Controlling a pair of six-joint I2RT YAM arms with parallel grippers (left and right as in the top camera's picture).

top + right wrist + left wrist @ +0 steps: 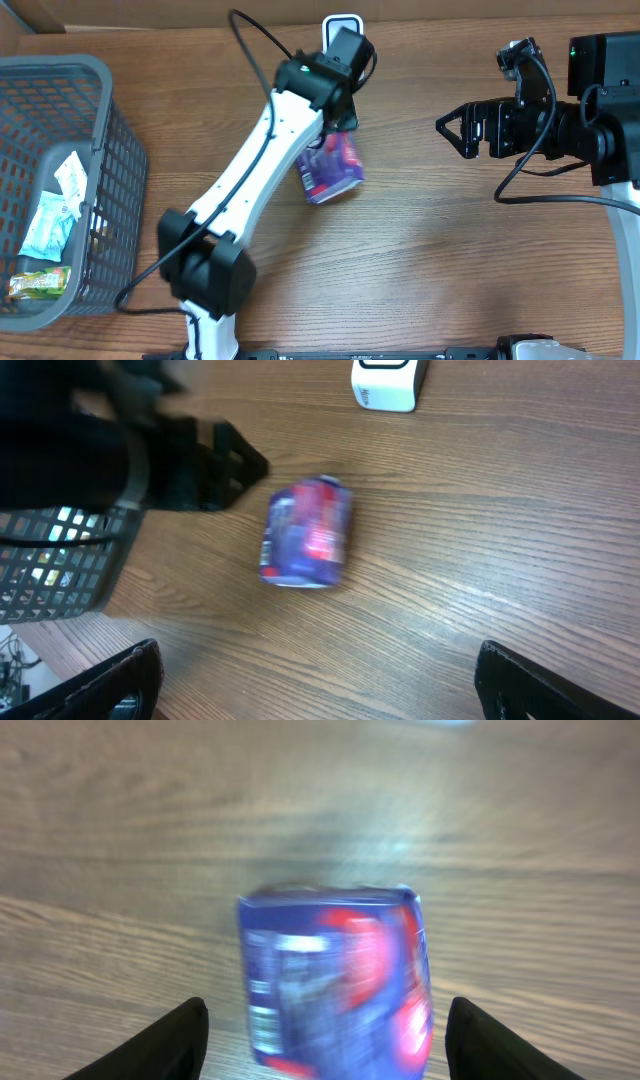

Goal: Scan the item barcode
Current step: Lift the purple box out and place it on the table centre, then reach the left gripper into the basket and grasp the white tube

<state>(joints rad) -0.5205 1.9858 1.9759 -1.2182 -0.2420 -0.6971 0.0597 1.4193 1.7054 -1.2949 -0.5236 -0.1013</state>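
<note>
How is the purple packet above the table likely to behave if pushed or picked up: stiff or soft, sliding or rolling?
The purple packet has rounded, puffy-looking edges, so it probably gives a little when squeezed. It is in the air above the wooden table, but once it lies on a broad side, a push would likely slide it rather than roll it.

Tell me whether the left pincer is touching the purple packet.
Apart. In the left wrist view the left pincer stands open around the purple packet, with bare table showing between each fingertip and the packet's sides.
</note>
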